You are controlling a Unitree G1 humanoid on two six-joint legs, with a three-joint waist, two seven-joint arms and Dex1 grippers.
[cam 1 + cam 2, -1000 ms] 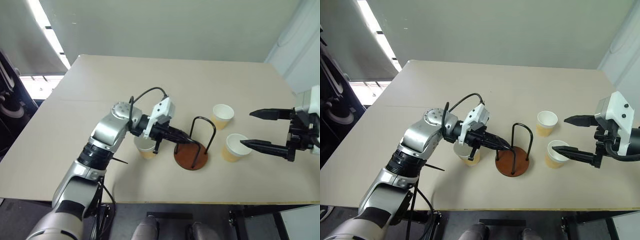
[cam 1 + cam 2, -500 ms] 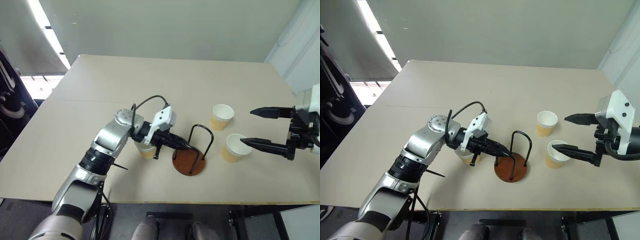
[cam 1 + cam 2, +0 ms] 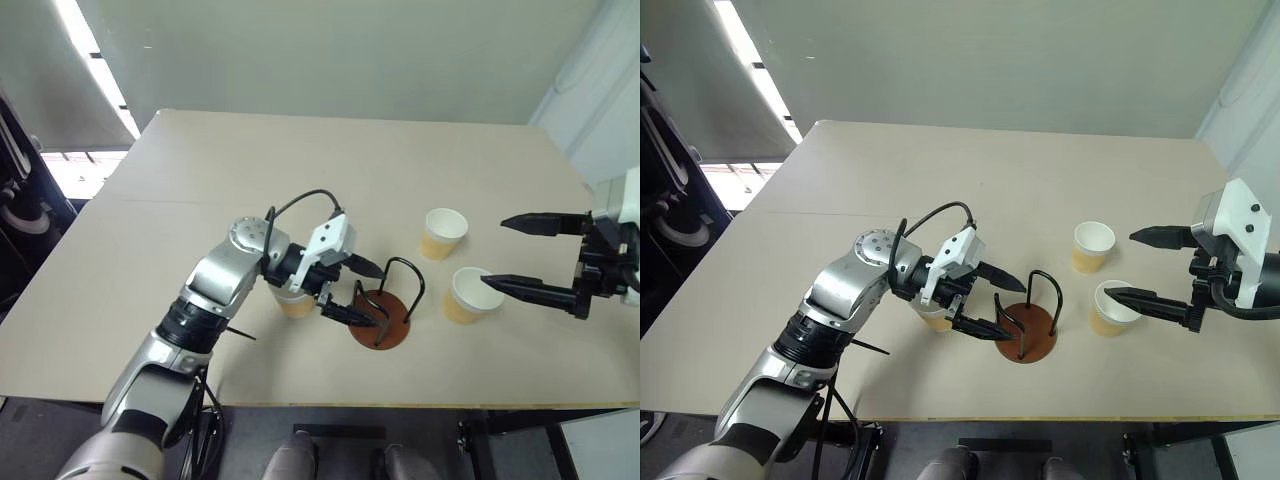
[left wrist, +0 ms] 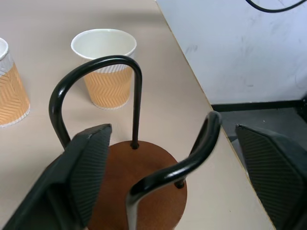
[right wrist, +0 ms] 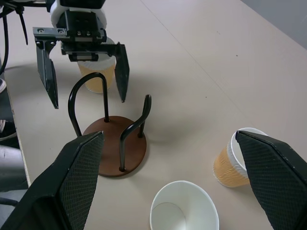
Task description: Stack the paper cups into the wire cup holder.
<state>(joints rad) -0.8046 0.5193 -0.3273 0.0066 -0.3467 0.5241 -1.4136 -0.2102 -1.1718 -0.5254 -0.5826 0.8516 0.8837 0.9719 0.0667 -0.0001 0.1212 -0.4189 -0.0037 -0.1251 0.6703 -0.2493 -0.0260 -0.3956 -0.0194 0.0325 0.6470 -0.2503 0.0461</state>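
Observation:
The wire cup holder (image 3: 383, 322), a reddish-brown disc with two black wire loops, stands on the table near its front edge. My left gripper (image 3: 379, 297) is open, and its fingers (image 5: 122, 72) straddle one loop (image 4: 96, 67) without touching it. One paper cup (image 3: 296, 304) stands under my left wrist. Two more paper cups (image 3: 443, 232) (image 3: 467, 295) stand upright to the holder's right. My right gripper (image 3: 493, 254) hangs open above the table, its lower finger over the nearer cup's rim, holding nothing.
The tan table (image 3: 330, 170) has bare room behind the cups and on its left. Its front edge (image 3: 330, 402) runs just below the holder. A black cable (image 3: 300, 200) loops over my left wrist.
My left gripper was shut on a wire loop of the holder and has opened, letting it go. The right arm has kept still.

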